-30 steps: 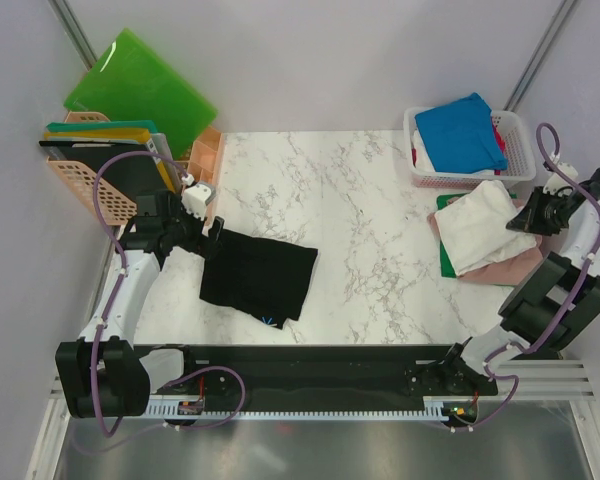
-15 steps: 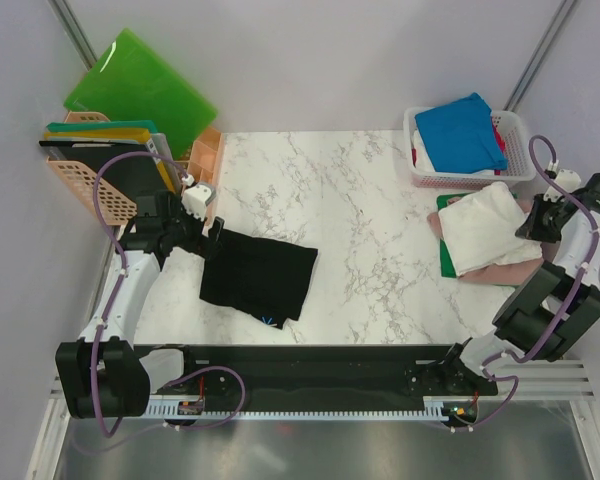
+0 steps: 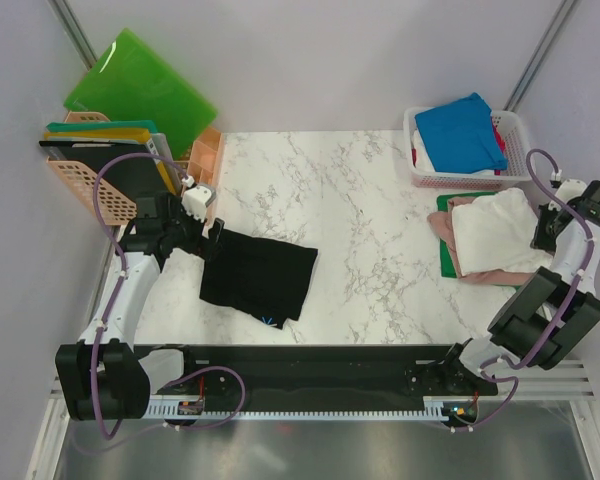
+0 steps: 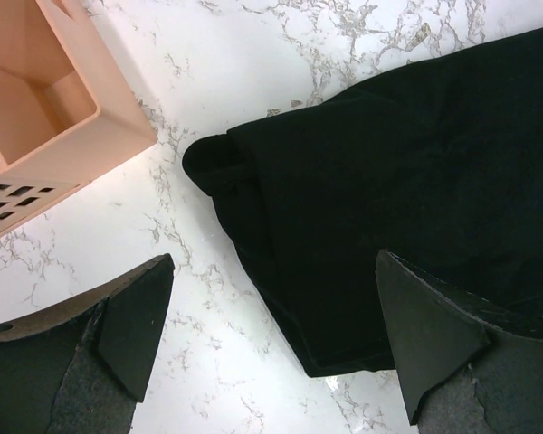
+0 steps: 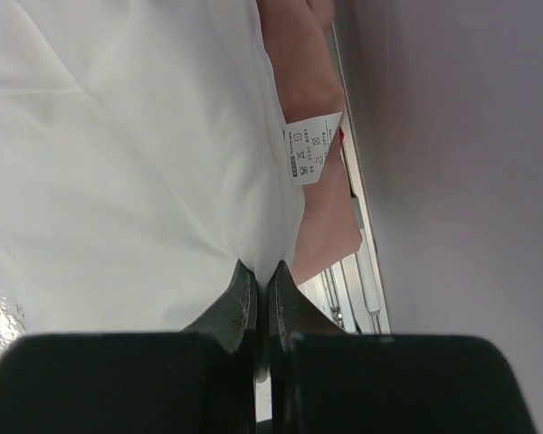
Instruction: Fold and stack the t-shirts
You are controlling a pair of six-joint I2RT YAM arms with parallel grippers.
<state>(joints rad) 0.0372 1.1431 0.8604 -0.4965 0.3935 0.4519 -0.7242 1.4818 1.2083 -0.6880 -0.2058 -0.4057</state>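
Note:
A black t-shirt [image 3: 260, 275] lies partly folded at the left of the marble table. My left gripper [image 3: 208, 235] stands open at its left corner, fingers astride the folded edge of the black t-shirt [image 4: 416, 154] without gripping it; the left gripper [image 4: 273, 262] holds nothing. At the right edge my right gripper [image 3: 547, 232] is shut on the edge of a white t-shirt [image 3: 495, 232], which lies on a pink t-shirt [image 3: 485, 272] and a green layer [image 3: 447, 262]. In the wrist view the right gripper [image 5: 262, 271] pinches the white t-shirt [image 5: 118, 163] beside its care label [image 5: 312, 145]. A blue t-shirt [image 3: 462, 130] tops the basket.
A white basket [image 3: 518, 165] of clothes stands at the back right. Green plastic boards [image 3: 140, 85] lean at the back left, behind an orange rack [image 3: 85, 185] and a small pink bin [image 3: 205, 152], the pink bin [image 4: 45, 117] close to my left gripper. The right wall [image 5: 452, 136] is near my right gripper.
My right gripper has drawn the white t-shirt to the right, shifting it over the pink one. The left arm and black t-shirt have not moved.

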